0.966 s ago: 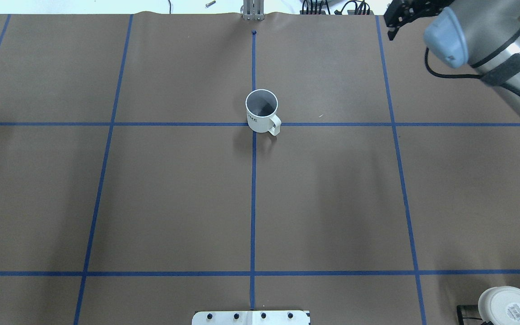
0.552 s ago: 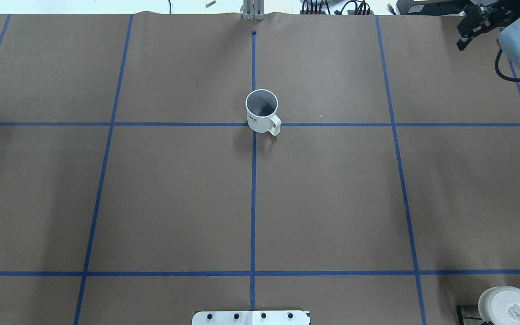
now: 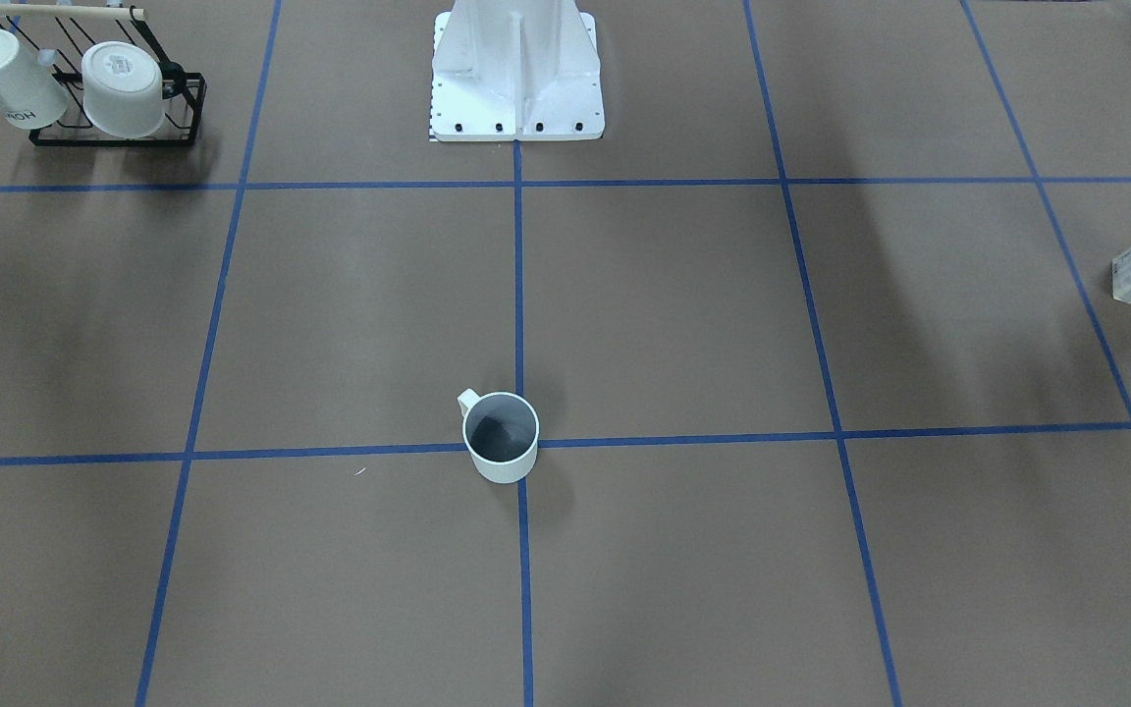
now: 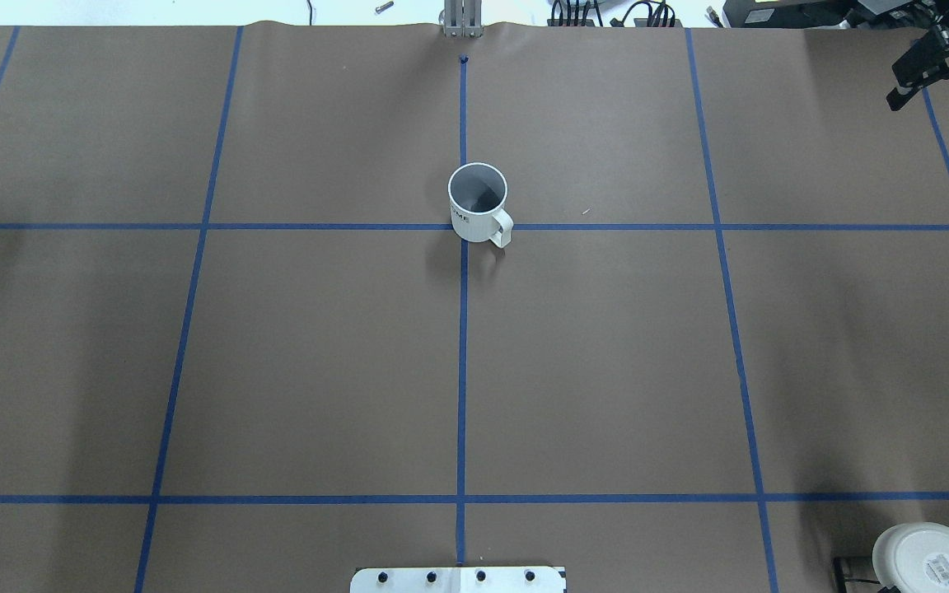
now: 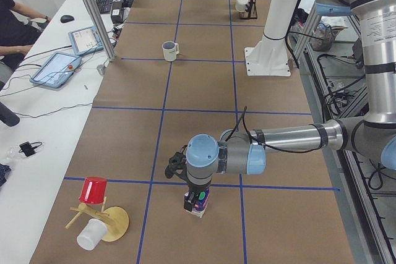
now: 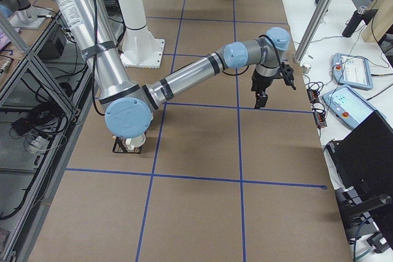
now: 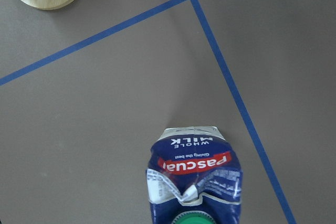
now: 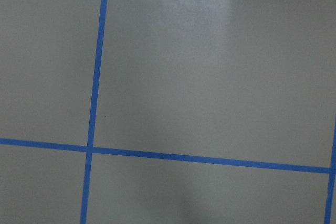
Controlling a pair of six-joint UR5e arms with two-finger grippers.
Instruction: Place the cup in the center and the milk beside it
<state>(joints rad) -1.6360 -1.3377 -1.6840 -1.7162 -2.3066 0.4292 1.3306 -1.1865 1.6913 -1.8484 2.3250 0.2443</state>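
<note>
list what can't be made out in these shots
- Left end effector: exterior left view, its own wrist hides the fingers above the small blue, red and white milk carton; open or shut unclear.
- Carton's round green cap: left wrist view, cut by the bottom edge.
- Right end effector: overhead view, small, dark, in the corner; jaw state unclear.

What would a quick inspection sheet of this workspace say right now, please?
Surface: brown board, blue tape grid, no spills seen.
Job's things: cup upright on the center cross; milk upright at the left end, far from it.
Clutter: mug rack; wooden stand, red cup, white cup.
Grippers: left gripper over the milk, grip unclear; right gripper empty, raised.
Cables: wires at the far edge.
Surroundings: person seated at a side bench.
</note>
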